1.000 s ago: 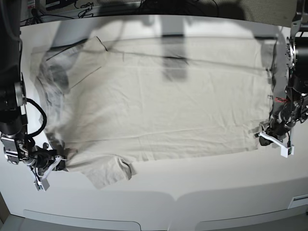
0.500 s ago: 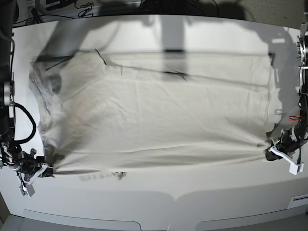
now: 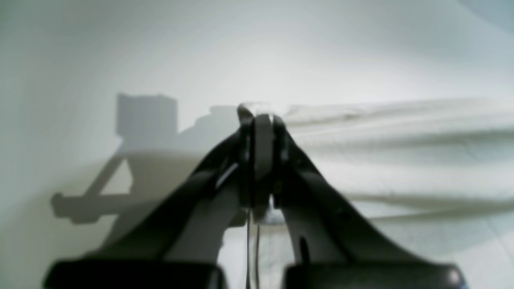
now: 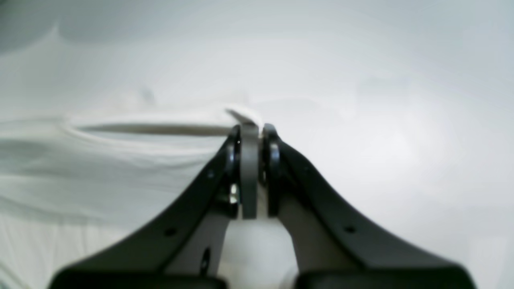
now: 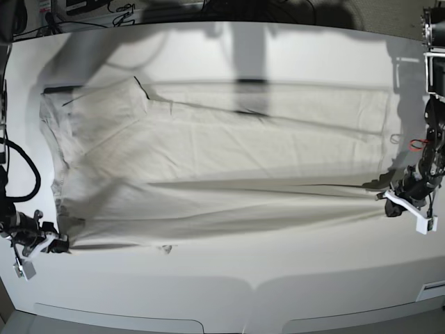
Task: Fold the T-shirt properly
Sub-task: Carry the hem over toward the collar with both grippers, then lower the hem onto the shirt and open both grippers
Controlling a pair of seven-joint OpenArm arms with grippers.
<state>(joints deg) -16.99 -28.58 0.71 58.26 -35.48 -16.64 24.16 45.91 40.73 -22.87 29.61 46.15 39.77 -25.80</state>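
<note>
Black, smooth plastic fingers fill the front of both my wrist views, pressed together on cloth: my left gripper (image 3: 263, 116) is clamped on a corner of the pale beige, soft cotton T-shirt (image 5: 222, 167), and my right gripper (image 4: 251, 128) pinches a flap of the same shirt, which folds over its tips. In the base view my left gripper (image 5: 391, 200) sits at the near right corner of the shirt, my right gripper (image 5: 54, 245) at the near left corner. The near hem between them is lifted and drawn taut, with long straight creases along it. Beyond, the shirt lies spread flat across the smooth white table (image 5: 222, 285), a short sleeve at the far left. A bare strip of table lies near the front edge and another beyond the shirt.
</note>
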